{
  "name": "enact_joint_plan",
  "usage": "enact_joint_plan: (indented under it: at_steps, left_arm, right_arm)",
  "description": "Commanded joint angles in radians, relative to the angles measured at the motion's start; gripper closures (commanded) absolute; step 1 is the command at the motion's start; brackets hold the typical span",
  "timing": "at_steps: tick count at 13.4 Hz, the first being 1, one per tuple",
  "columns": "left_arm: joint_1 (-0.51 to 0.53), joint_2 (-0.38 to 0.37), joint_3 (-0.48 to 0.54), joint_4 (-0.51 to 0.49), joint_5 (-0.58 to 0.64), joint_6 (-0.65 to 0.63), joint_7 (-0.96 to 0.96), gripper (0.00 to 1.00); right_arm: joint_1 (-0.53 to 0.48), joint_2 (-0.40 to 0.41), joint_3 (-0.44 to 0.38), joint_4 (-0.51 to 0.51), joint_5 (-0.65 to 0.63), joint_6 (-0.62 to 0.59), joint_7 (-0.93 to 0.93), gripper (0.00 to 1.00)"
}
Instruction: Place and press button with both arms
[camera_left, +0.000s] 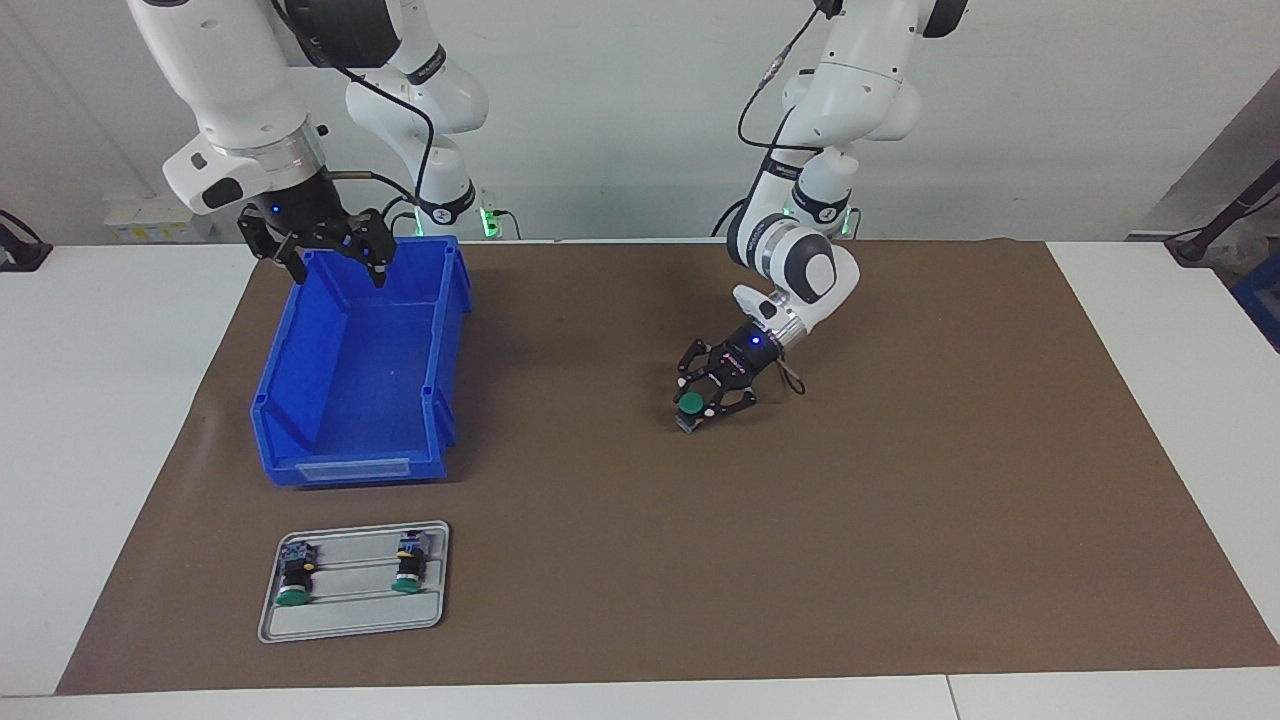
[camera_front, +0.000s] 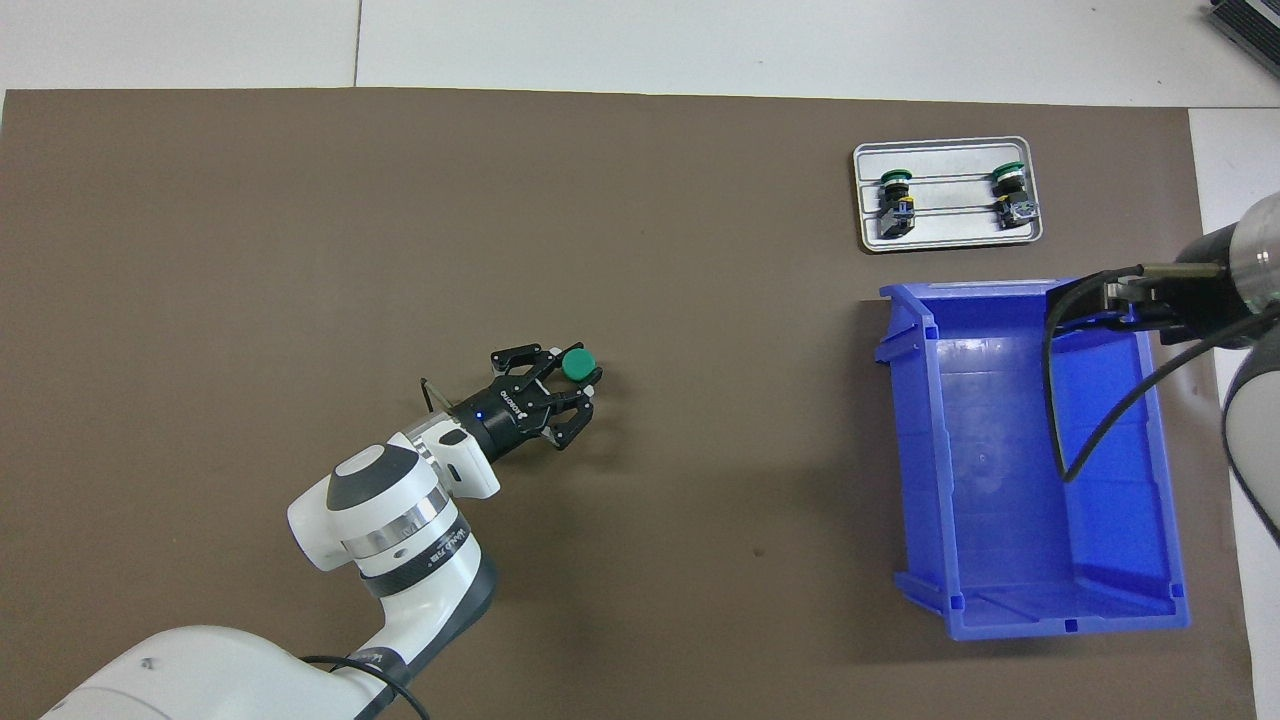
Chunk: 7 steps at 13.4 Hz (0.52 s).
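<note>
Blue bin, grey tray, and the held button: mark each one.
Bin (camera_left: 300, 400): facing view, on its side wall.
Tray (camera_left: 352, 620): facing view, on a bare strip of its floor.
Button (camera_front: 574, 366): overhead view, on its green cap, between the left end effector's fingers.

Mid-mat: my left gripper sat low over brown mat, closed round upright button; my own splayed links crowded button's sides. Open mat lay all around that spot, toward left arm's end especially. Toward right arm's end: blue bin stood tall, walls blocking low sweeps. My right gripper hung above bin's robot-side rim, fingers apart. Grey tray with two spare buttons lay farther out than bin, narrow strip of mat between.
</note>
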Motion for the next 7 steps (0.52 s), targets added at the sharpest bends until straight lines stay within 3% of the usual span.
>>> enact_joint_plan:
  at_steps: [1, 3, 4, 7]
  left_arm:
    - [-0.023, 0.025, 0.008, -0.060, -0.007, 0.065, 0.037, 0.65]
    - [-0.021, 0.025, 0.008, -0.060, -0.007, 0.066, 0.037, 0.63]
    - [-0.023, 0.025, 0.008, -0.060, -0.007, 0.069, 0.037, 0.54]
    - [-0.027, 0.027, 0.008, -0.060, -0.007, 0.081, 0.037, 0.53]
  right_arm:
    - [-0.018, -0.019, 0.009, -0.020, 0.022, 0.001, -0.026, 0.00]
    - [-0.018, -0.020, 0.009, -0.020, 0.022, 0.001, -0.026, 0.00]
    - [-0.018, -0.020, 0.009, -0.020, 0.022, 0.001, -0.026, 0.00]
    - [-0.018, -0.020, 0.009, -0.020, 0.022, 0.001, -0.026, 0.00]
